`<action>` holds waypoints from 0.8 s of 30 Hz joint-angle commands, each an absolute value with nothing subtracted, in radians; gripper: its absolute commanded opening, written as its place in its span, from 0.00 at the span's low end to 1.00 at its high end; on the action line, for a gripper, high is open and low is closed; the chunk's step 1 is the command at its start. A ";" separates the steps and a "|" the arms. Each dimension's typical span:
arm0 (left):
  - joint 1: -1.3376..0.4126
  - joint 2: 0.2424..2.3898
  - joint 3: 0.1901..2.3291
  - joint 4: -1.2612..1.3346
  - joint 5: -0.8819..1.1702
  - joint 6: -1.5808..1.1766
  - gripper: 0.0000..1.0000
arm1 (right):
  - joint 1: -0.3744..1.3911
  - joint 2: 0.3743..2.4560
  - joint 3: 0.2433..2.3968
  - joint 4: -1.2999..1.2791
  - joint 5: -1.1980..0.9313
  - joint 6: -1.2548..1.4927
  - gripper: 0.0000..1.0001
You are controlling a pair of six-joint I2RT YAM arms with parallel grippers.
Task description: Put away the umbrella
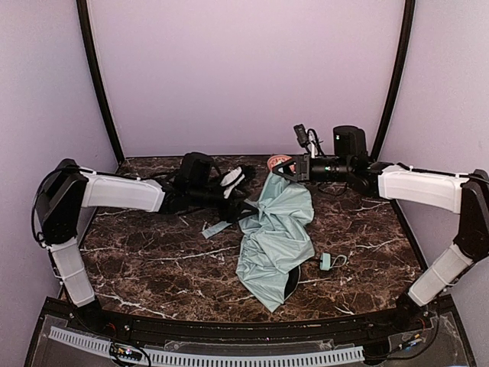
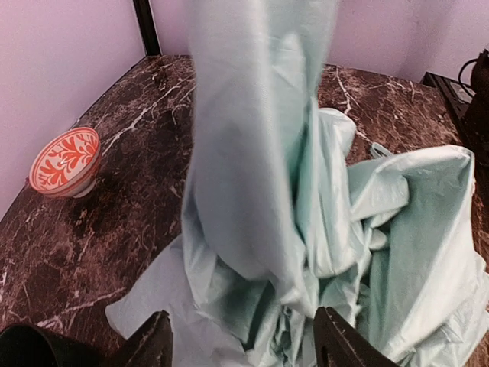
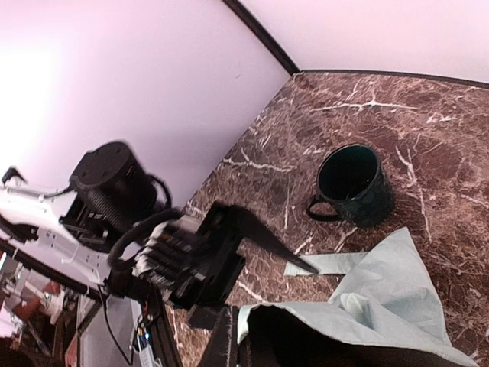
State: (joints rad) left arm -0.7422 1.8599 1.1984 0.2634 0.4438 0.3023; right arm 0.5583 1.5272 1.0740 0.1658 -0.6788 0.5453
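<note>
The umbrella is a crumpled heap of pale mint fabric with black lining in the middle of the table. Its top edge is lifted off the table. My right gripper is shut on that raised edge, and the fabric folds over the dark finger. The small mint handle lies on the table to the right of the heap. A mint strap sticks out to the left. My left gripper is raised against the heap's left side. It is open, and its two fingers stand wide on either side of loose fabric.
A dark green mug stands left of the heap, close to my left arm. A red-and-white patterned bowl sits at the back near the wall, close to my right gripper. Flat walls close in the marble table on three sides.
</note>
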 commanded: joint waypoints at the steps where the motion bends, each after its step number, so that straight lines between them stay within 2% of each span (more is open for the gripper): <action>1: -0.756 1.633 1.073 0.221 0.436 0.353 0.64 | 0.569 1.474 1.055 0.343 -0.502 0.728 0.00; 5: -0.811 1.545 0.976 0.279 0.478 0.406 0.49 | 0.592 1.467 1.073 0.319 -0.448 0.745 0.00; 7: -0.830 1.567 0.981 0.286 0.491 0.446 0.46 | 0.609 1.467 1.091 0.297 -0.431 0.740 0.00; 9: -0.833 1.618 1.012 0.302 0.470 0.463 0.47 | 0.625 1.465 1.103 0.279 -0.416 0.739 0.00; 12: -0.833 1.704 1.079 0.320 0.406 0.463 0.54 | 0.639 1.462 1.105 0.261 -0.398 0.748 0.00; 15: -0.833 1.780 1.146 0.279 0.437 0.484 0.59 | 0.648 1.453 1.093 0.269 -0.387 0.766 0.00; 24: -0.839 1.834 1.149 0.400 0.492 0.464 0.54 | 0.651 1.434 1.079 0.267 -0.365 0.775 0.00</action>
State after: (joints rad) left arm -0.8337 1.8324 1.1297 0.3149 0.4496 0.4675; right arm 0.6430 1.4654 1.0714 0.2234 -0.3851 0.7624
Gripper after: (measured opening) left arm 0.548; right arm 0.005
